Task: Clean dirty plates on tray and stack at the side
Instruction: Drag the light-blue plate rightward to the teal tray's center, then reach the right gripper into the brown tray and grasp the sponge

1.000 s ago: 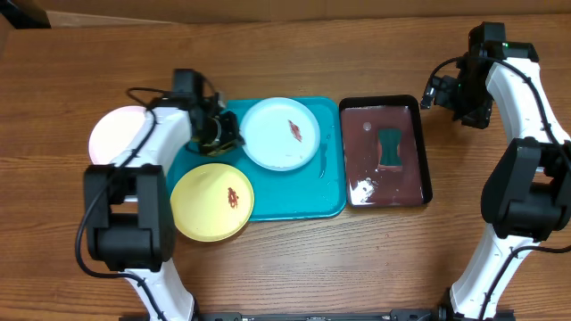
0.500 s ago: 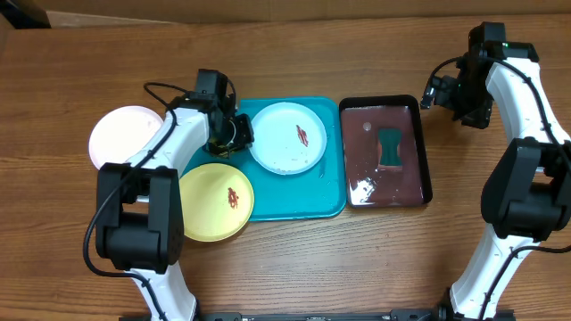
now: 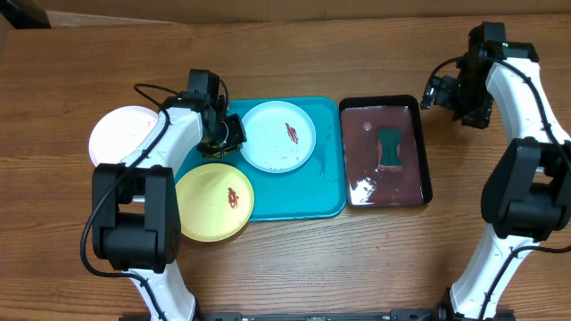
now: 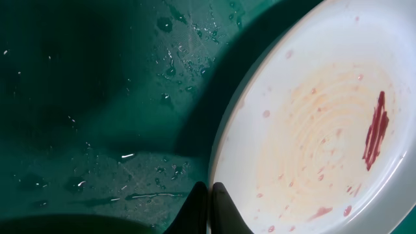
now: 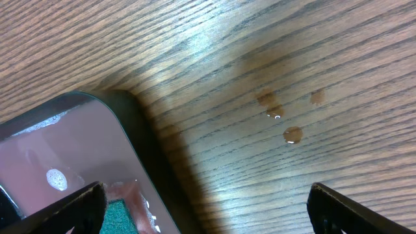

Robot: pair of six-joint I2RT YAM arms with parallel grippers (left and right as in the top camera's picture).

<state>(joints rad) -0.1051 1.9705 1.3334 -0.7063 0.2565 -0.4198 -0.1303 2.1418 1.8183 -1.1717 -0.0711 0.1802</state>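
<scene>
The turquoise tray (image 3: 303, 198) holds a light blue plate (image 3: 278, 135) with a red smear and a yellow-green plate (image 3: 214, 201) with a smear, which overhangs the tray's front left edge. A white plate (image 3: 123, 134) lies on the table left of the tray. My left gripper (image 3: 227, 134) is shut on the light blue plate's left rim. In the left wrist view its fingers (image 4: 209, 195) pinch that rim, with the plate (image 4: 312, 130) to the right and wet tray floor (image 4: 97, 97) to the left. My right gripper (image 3: 434, 92) is open and empty, above the table.
A narrow black tray (image 3: 428, 178) with dark reddish liquid and a teal sponge (image 3: 390, 147) stands right of the turquoise tray. The right wrist view shows its corner (image 5: 136, 130), the sponge (image 5: 120, 218) and a few drops (image 5: 292, 134) on the wood.
My left gripper, holding the light blue plate's rim, pushed the plate slightly right, then drew it back left, and the plate turned a little. The right arm has not moved.
</scene>
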